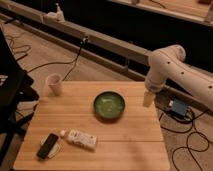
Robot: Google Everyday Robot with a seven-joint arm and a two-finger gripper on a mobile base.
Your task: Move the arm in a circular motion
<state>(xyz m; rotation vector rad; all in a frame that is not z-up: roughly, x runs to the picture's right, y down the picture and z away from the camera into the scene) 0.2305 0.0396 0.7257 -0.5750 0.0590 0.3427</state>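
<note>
Dim room — wooden table [131,141]; brown floor [45,50] strewn with black cables [60,63].

Arm [182,70]: white, smooth, tubular; rounded elbow joint; small dark dots along casing. Gripper [147,98]: short pale tip, at table's [115,147] right edge, near far corner.

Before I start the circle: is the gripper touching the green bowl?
Apart. The camera view shows bare wood between the green bowl and the gripper, which hangs at the right edge of the table.
</note>
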